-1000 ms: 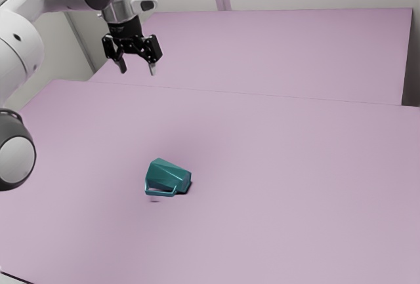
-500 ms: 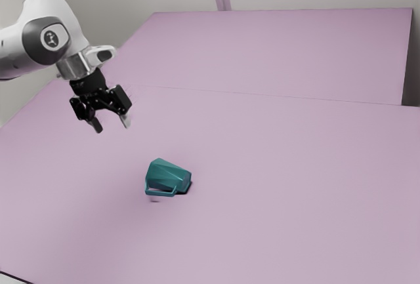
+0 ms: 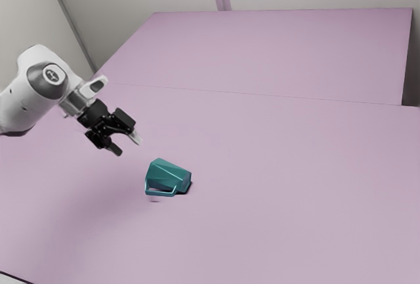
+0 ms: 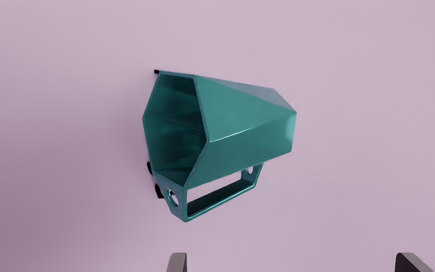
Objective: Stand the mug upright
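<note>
Indeed, the wrist view sees inside the mug, the empty claw gaping wide.

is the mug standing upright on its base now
No, the mug lies on its side on the table, its open mouth facing sideways.

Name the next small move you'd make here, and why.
I'd probably ease the open hand down and toward the exterior view's right, to the mug: the mug lies on its side on the table, and the hand hangs above, not yet around it.
</note>
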`<action>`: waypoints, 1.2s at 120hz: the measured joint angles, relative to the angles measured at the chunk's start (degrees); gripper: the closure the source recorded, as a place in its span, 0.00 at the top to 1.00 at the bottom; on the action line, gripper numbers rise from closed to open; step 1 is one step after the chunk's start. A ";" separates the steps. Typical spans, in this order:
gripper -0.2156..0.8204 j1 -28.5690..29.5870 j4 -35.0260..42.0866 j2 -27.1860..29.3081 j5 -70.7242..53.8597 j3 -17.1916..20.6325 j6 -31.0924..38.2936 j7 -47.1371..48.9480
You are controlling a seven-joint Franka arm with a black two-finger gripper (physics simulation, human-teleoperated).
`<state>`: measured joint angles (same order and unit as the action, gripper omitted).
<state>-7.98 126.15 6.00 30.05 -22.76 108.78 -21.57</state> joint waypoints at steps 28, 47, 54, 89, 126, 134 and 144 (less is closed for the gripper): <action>0.79 -0.20 1.51 -3.63 4.89 0.00 5.36 -9.56; 0.79 -0.18 1.63 -5.28 6.36 -0.08 7.26 -15.13; 0.79 -0.05 1.64 -6.25 7.04 -0.09 7.69 -16.95; 0.79 -0.04 1.69 -10.30 9.65 -0.09 9.10 -24.14; 0.79 -0.23 1.75 -13.24 14.60 -0.01 9.42 -29.33; 0.79 -0.23 1.75 -13.76 16.02 0.00 9.30 -30.33; 0.79 -0.23 2.15 -14.18 18.15 0.00 9.12 -31.64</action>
<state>-8.20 128.29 -8.19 48.20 -22.76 117.90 -53.21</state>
